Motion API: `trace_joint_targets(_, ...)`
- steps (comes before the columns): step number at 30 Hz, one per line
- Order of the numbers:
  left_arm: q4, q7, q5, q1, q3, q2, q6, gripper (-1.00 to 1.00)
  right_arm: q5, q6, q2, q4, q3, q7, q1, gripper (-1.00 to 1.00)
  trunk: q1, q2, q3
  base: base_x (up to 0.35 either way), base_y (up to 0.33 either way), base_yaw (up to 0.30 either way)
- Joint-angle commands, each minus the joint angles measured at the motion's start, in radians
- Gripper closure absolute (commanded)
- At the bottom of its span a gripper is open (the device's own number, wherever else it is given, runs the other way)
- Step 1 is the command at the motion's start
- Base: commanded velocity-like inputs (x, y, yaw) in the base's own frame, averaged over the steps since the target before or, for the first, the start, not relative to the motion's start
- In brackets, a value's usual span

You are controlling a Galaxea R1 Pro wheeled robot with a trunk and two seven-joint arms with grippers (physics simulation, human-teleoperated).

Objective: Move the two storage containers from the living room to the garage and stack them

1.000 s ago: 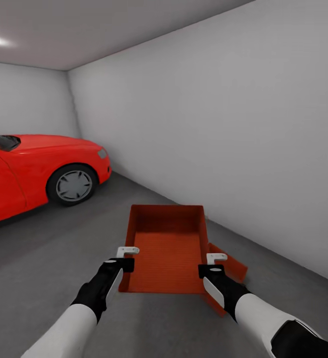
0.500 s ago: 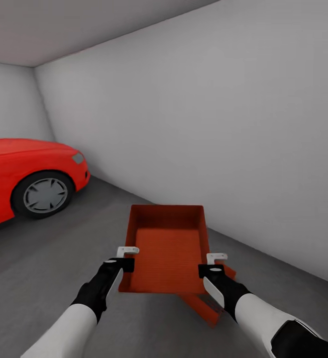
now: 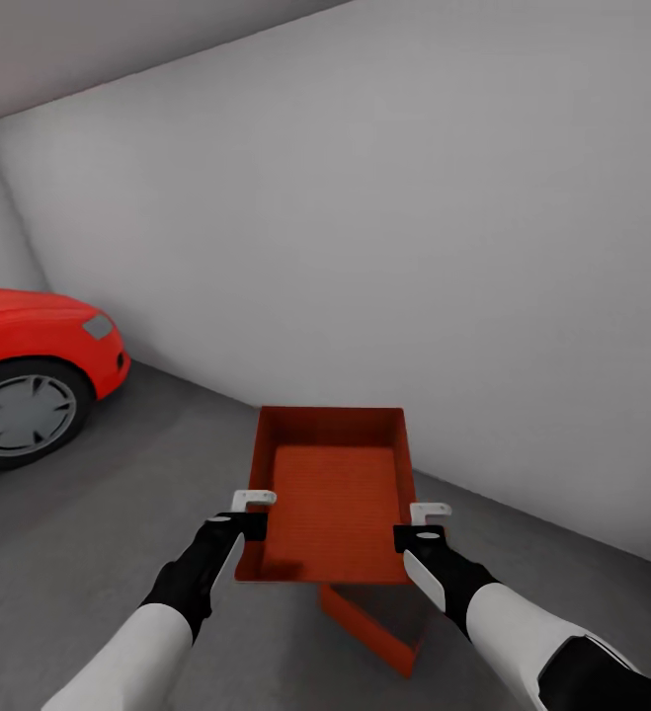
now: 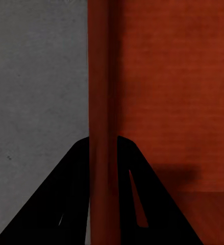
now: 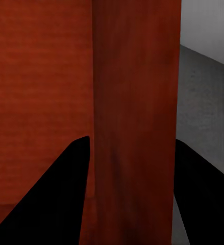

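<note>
In the garage, I hold one red-orange storage container (image 3: 331, 492) level in front of me, above the floor (image 3: 98, 553). My left gripper (image 3: 250, 524) is shut on its left wall and my right gripper (image 3: 415, 534) is shut on its right wall. Seen from the left wrist, the black fingers (image 4: 66, 199) straddle the container wall (image 4: 102, 102). The right wrist view has the other wall (image 5: 134, 127) between that gripper's fingers (image 5: 55, 199). The second storage container (image 3: 372, 624) lies on the floor right under the held one, mostly hidden by it, one corner showing.
A red car (image 3: 29, 355) stands at the left, its front wheel facing me. A plain white wall (image 3: 414, 247) runs close behind the containers and off to the right. Open grey concrete lies between me and the car.
The view has swung right, so the car sits further left in the picture. The floor container, earlier showing to the right of the held one, now shows beneath it. Both grips are unchanged.
</note>
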Motion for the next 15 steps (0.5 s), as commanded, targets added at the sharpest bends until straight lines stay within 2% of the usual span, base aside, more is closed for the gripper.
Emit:
trace_joint_targets(1, -0.002, 0.034, -0.036, 0.0, -0.003, -0.002, 0.009, 1.0, 0.004, 0.008, 0.003, -0.005, -0.008, -0.008, -0.002, 1.0, 0.001, -0.002, -0.002, 0.322, 0.0, -0.229)
trace_joint_targets(9, -0.004, 0.034, -0.037, 0.0, -0.003, -0.002, 0.008, 1.0, 0.003, 0.008, 0.003, -0.005, -0.008, -0.008, -0.002, 1.0, 0.001, -0.002, -0.002, 0.32, 0.0, -0.22)
trace_joint_targets(12, -0.004, 0.034, -0.037, 0.0, -0.003, -0.002, 0.008, 1.0, 0.003, 0.008, 0.003, -0.005, -0.008, -0.008, -0.002, 1.0, 0.001, -0.002, -0.002, 0.242, 0.0, -0.085)
trace_joint_targets(15, -0.005, 0.034, -0.037, 0.0, -0.003, -0.002, 0.009, 1.0, 0.003, 0.008, 0.003, -0.005, -0.008, -0.007, -0.002, 1.0, 0.001, -0.002, -0.002, 0.087, 0.0, -0.028)
